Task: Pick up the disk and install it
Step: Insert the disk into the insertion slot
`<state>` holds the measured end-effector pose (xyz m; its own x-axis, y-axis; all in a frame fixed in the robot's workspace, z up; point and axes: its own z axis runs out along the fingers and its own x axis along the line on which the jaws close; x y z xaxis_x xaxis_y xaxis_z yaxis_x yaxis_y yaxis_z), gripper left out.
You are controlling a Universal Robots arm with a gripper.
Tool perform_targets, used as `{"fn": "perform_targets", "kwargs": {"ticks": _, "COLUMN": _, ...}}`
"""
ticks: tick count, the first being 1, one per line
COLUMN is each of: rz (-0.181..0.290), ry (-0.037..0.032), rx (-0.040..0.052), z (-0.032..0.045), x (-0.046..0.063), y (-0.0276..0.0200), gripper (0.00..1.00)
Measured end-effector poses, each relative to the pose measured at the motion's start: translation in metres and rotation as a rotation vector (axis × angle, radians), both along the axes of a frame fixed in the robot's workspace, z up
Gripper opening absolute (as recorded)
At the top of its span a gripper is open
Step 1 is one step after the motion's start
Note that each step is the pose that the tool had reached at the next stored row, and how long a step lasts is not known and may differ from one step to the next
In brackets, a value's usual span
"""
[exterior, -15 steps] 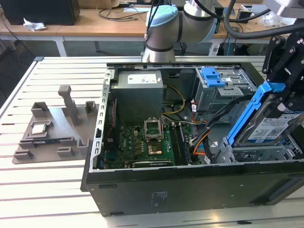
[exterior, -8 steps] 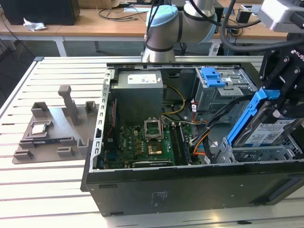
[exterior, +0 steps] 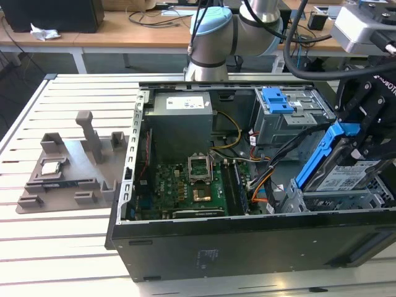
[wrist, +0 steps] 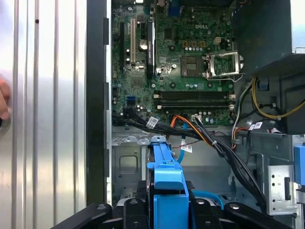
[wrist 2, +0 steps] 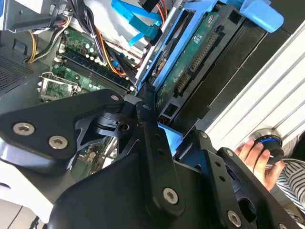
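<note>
Exterior view first: an open computer case [exterior: 204, 247] lies on its side on a slatted pale worktop [exterior: 68, 247], and the arm [exterior: 213, 37] rises behind it. At the exterior view's right, the black tool [exterior: 357, 137] is clamped on the disk [exterior: 344, 177], gripping it by the blue plastic rails that frame it. The disk hangs tilted with its white label facing sideways, toward the exterior camera. Its upper end is at the tool and its lower end is down at the grey metal drive cage [exterior: 322, 201] in the case's near corner. Whether it touches the cage I cannot tell.

Further back in the case, a bare blue bracket [exterior: 277, 99] sits on top of another metal bay. The green motherboard [exterior: 185, 185] lies in the middle of the case, with the grey power supply [exterior: 179, 114] behind it. A bundle of cables [exterior: 260, 179] runs between board and cage. Right beside the case, toward the exterior view's left, a grey moulded tray [exterior: 86, 179] rests on the worktop with a small square chip [exterior: 51, 167] in one pocket.

In the first wrist view a blue rail stands between the black fingers [wrist: 133, 212]. In the second wrist view the disk's green circuit-board underside shows. A person's hand [wrist 2: 255, 160] rests at a round black-and-blue knob [wrist 2: 269, 143] beside the case.
</note>
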<state>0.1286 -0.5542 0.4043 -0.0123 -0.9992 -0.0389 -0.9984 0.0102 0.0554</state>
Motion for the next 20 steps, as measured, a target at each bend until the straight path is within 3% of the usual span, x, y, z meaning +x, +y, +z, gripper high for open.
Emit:
{"fn": "perform_targets", "kwargs": {"ticks": 14, "rz": 0.000, "ry": -0.0002, "rx": 0.0000, "z": -0.0045, "x": 0.0000, "y": 0.0000, "gripper": 0.36}}
{"fn": "perform_targets", "kwargs": {"ticks": 16, "rz": 0.000, "ry": 0.0000, "rx": -0.0001, "z": -0.0046, "x": 0.0000, "y": 0.0000, "gripper": 0.38}}
{"fn": "perform_targets", "kwargs": {"ticks": 17, "rz": 0.000, "ry": 0.0000, "rx": 0.0000, "z": -0.0046, "x": 0.0000, "y": 0.0000, "gripper": 0.44}}
{"fn": "perform_targets", "kwargs": {"ticks": 20, "rz": 0.000, "ry": 0.0000, "rx": -0.0001, "z": -0.0047, "x": 0.0000, "y": 0.0000, "gripper": 0.44}}
